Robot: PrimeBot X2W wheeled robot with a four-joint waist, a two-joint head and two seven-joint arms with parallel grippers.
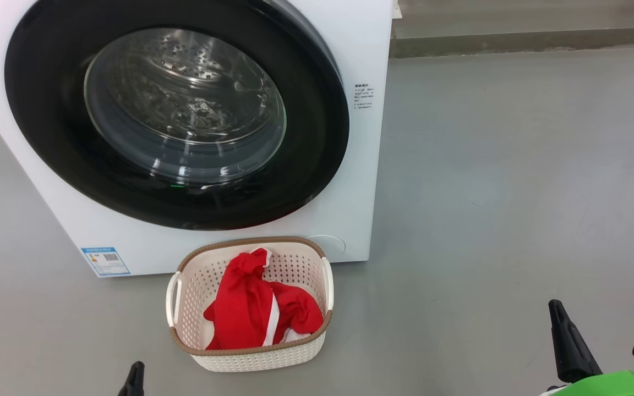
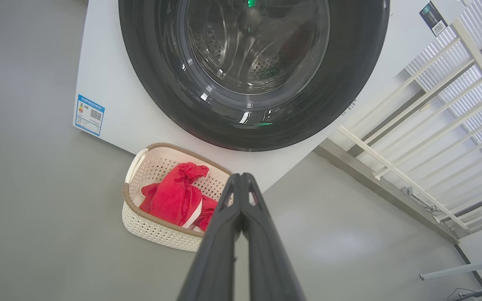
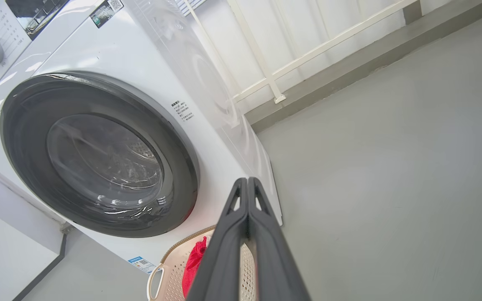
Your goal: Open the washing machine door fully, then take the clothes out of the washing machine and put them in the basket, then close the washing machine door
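**Door shut, clothes in basket, both tools closed**

The left tool has its fingers pressed together, gripping nothing. The basket stands on the floor just ahead of it and a little to its right, with the red clothes bunched inside. Beyond the basket, the washing machine door sits closed against the washing machine. The right tool, fingers also together and empty, hangs well to the basket's right.

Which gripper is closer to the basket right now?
Left. The left gripper is shut, low and just off the near-left corner of the basket. The right gripper, also shut, is far out to the basket's right side.
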